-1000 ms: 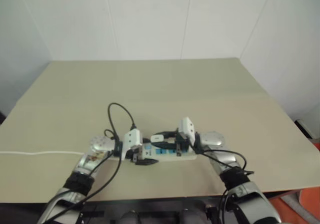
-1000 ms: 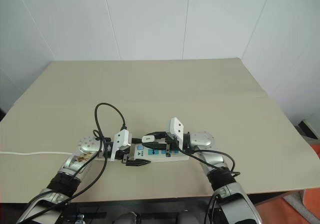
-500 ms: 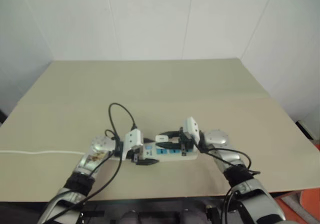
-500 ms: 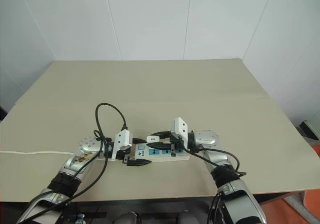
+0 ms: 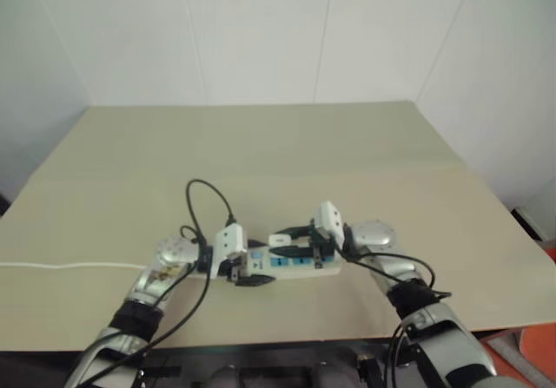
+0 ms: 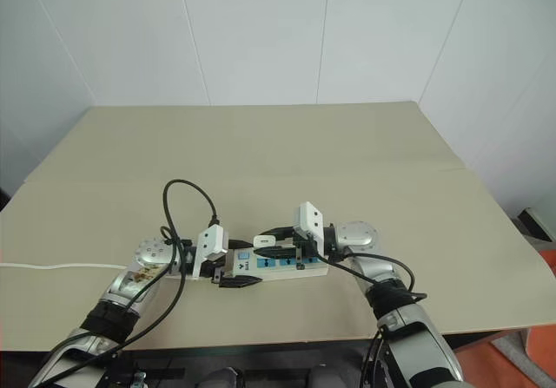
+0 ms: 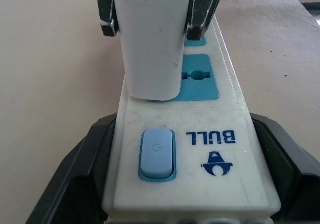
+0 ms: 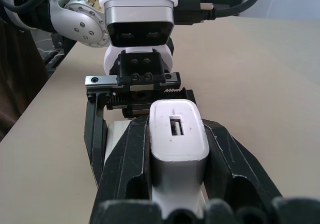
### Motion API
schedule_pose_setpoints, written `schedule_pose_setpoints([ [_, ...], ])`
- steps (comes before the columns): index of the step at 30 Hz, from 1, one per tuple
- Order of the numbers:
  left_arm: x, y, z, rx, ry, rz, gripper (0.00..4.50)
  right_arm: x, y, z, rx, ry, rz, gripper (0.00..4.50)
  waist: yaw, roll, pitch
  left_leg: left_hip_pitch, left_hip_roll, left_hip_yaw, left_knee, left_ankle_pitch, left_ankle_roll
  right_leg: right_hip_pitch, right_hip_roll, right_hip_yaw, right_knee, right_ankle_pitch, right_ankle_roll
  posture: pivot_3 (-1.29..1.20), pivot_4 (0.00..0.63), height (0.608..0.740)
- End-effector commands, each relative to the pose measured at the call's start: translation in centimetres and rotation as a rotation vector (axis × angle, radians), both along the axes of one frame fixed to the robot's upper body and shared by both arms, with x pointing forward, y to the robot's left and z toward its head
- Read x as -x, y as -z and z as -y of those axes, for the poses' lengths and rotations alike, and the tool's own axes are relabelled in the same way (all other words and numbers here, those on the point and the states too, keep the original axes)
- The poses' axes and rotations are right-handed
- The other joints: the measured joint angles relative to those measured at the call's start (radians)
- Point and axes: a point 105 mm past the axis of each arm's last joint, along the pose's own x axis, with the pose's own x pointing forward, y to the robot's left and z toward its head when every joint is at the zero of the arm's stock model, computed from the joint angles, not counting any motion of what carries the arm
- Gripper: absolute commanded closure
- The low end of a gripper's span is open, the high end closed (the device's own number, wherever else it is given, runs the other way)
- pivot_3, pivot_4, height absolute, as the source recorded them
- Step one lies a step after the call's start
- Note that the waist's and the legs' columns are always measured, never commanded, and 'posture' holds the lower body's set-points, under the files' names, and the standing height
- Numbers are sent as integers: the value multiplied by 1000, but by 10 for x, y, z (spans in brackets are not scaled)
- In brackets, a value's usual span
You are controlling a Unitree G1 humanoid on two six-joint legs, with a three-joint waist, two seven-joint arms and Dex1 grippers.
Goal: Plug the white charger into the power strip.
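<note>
Left wrist view: charger poised over the first socket

Left wrist view shows the small white cube-shaped charger (image 7: 151, 38) pinched between the right gripper's (image 6: 265, 243) black fingers (image 7: 202, 8), its lower end at the long flat white power strip (image 7: 192, 149), just past the blue switch (image 7: 157, 154). Over the last second the right gripper has edged slightly, carrying the charger along the strip away from the switch end; the strip has not moved. That suggests aligning is nearly finished and pushing in remains, though whether the prongs have entered is hidden. The left gripper (image 6: 233, 278) clamps the strip's switch end, jaws pressed against its sides. Count: one charger, one strip on the beige table (image 6: 261, 154), two blue socket faces visible beyond the charger, one white cord (image 6: 52, 266).
</note>
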Motion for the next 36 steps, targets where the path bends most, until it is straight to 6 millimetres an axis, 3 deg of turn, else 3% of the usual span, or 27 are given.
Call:
schedule_pose_setpoints([
  [1, 9, 16, -11, -79, 14, -45, 1179, -9, 28, 15, 119, 93, -90, 3369, -1, 0, 0, 0, 0, 0, 0, 0, 0, 0, 0, 0, 0, 0, 0, 0, 150, 740],
  [15, 10, 16, -12, -73, 41, -35, 1179, -12, 45, 37, 178, 139, -195, 3369, -2, 0, -2, 3, 0, 0, -1, 0, 0, 1, 0, 1, 0, 0, 0, 0, 150, 740],
  [31, 2, 18, -15, -77, 29, -25, 1179, -6, 48, 36, 147, 164, -181, 3369, 2, -1, -3, 10, 0, 0, -8, 0, 0, 6, 0, 1, 0, -3, -2, 0, 150, 740],
  [36, 3, 19, -14, -75, 29, -28, 1179, -6, 46, 35, 142, 156, -175, 1739, 2, -3, -4, 10, 0, 0, -9, 0, 0, 5, 0, 1, 0, -5, -4, 0, 150, 740],
])
